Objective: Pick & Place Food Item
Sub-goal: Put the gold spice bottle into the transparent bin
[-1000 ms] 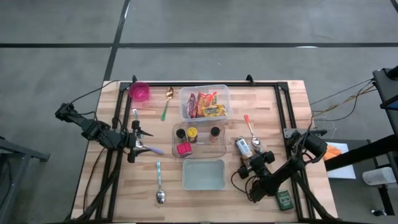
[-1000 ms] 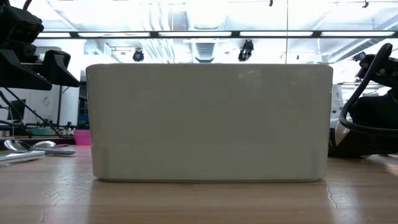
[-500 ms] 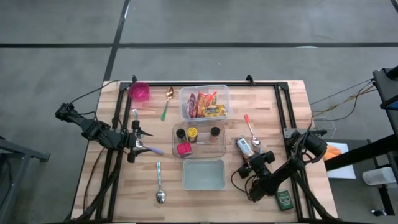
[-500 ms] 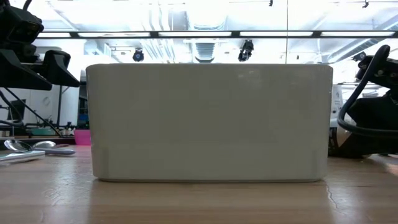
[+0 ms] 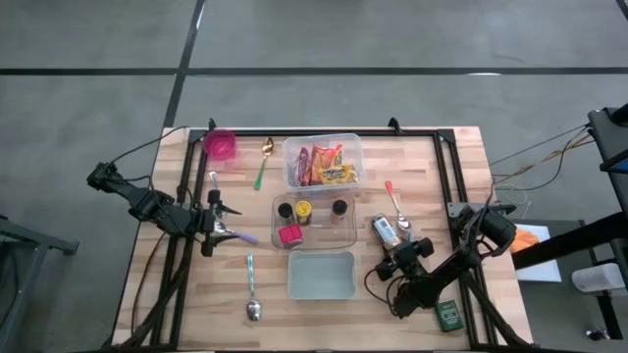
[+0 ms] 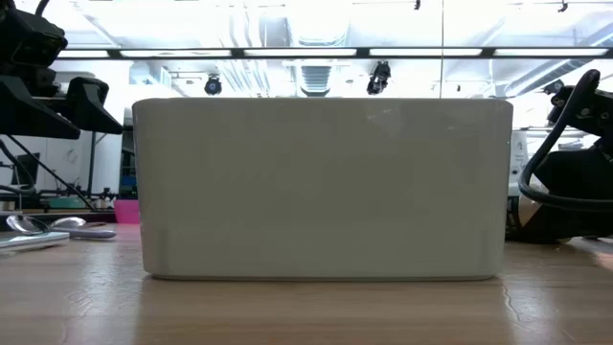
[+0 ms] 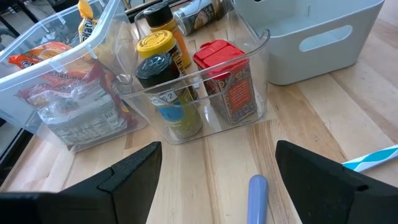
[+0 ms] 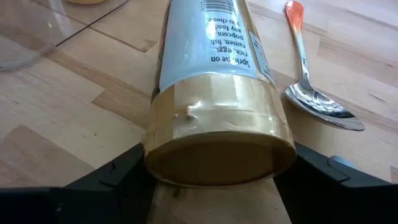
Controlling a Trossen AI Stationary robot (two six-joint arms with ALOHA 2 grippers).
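Seasoning jar [image 8: 214, 93] lies on its side on the table [image 5: 422, 167], gold cap toward our right gripper [image 8: 214, 177], whose fingers hug both sides of that cap, gripping it, so we can lift it by the lid end. An orange-handled spoon [image 8: 317, 93] rests just beside it. Our left gripper [image 7: 214, 174] waits wide open near the clear organizer [image 7: 249, 68] of spice jars, holding nothing. We judge the grey bin [image 5: 321, 276] a likely destination.
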